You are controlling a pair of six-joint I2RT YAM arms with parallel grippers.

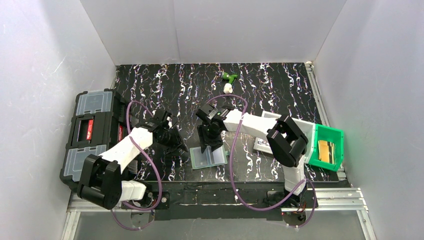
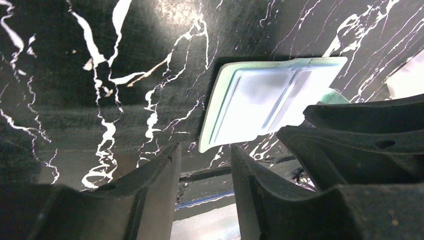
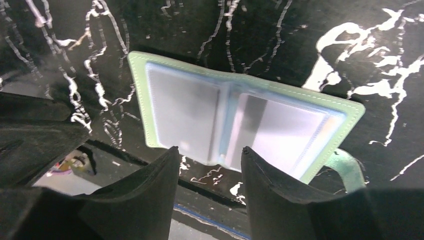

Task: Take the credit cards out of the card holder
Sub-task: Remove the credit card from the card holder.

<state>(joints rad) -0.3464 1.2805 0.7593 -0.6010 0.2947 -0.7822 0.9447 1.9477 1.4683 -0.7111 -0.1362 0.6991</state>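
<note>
The card holder (image 1: 209,158) lies opened flat on the black marbled table near the front edge, pale green rim up, with clear inner sleeves. It also shows in the left wrist view (image 2: 270,102) and in the right wrist view (image 3: 240,120), with its snap tab (image 3: 350,167) at one side. I cannot tell whether the sleeves hold cards. A pale grey box-like item (image 1: 263,145) lies to the right, by the white tray. My left gripper (image 1: 180,145) is open and empty just left of the holder (image 2: 205,155). My right gripper (image 1: 209,146) is open and empty just above the holder's far edge (image 3: 210,152).
A big black toolbox (image 1: 92,132) stands at the left. A white tray (image 1: 300,127) and a green bin (image 1: 327,150) with a yellowish item sit at the right. A small green and white object (image 1: 229,80) lies at the back.
</note>
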